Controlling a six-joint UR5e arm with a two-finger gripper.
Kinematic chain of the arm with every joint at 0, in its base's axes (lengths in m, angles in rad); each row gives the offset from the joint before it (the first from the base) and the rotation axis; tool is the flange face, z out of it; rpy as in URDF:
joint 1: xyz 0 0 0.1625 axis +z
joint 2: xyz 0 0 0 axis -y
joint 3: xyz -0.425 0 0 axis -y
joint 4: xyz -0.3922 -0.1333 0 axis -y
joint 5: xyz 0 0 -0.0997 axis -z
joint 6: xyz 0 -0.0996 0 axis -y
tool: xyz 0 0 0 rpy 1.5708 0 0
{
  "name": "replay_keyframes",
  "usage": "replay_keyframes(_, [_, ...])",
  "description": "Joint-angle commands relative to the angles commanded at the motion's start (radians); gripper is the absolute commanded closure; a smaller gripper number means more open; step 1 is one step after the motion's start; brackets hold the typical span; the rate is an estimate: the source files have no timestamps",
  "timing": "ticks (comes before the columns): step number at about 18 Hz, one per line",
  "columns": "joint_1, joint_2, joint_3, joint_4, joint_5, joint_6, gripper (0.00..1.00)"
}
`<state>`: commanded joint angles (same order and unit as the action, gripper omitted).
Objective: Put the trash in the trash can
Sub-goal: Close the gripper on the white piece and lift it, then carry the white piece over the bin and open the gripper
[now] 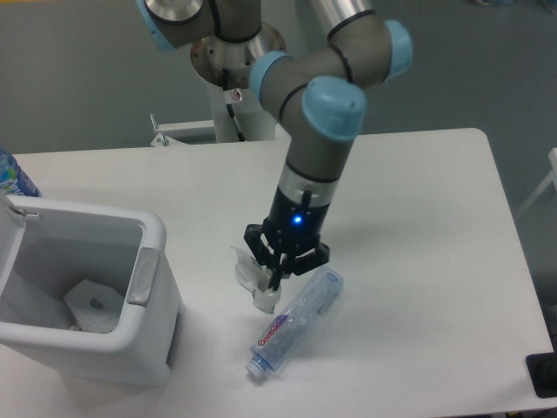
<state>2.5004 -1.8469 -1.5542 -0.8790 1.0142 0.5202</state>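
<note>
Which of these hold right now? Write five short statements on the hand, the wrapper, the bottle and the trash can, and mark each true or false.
1. The hand is shut on the crumpled wrapper. True.
2. The bottle stands upright on the table. False: it lies on its side, cap end toward the camera.
3. The trash can sits at the left of the table with its top open. True.
4. The wrapper is held over the trash can's opening. False: it hangs beside the bottle, well right of the can.
5. The bottle is inside the trash can. False: it lies on the table, outside the can.
</note>
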Motion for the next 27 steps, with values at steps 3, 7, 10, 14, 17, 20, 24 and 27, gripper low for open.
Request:
replay_keyframes(3, [-0.003, 0.009, 0.066, 0.002, -0.051, -0.09, 0.99])
replay_keyframes(7, [-0.011, 0.029, 0.121, 0.002, -0.149, -0.166, 0.99])
replay_keyframes(10, [-0.05, 0.05, 0.123, 0.002, -0.175, -0.222, 0.99])
replay_keyframes(14, [-0.172, 0.06, 0.094, 0.003, -0.172, -0.235, 0.98])
replay_keyframes(17, [-0.23, 0.061, 0.066, 0.008, -0.167, -0.243, 0.97])
replay_keyframes(20, [-0.239, 0.071, 0.045, 0.012, -0.164, -0.238, 0.82])
replay_keyframes(24, [-0.247, 0.069, 0.045, 0.023, -0.163, -0.224, 0.14])
replay_keyframes(27, [-0.247, 0.066, 0.046, 0.021, -0.164, -0.227, 0.0])
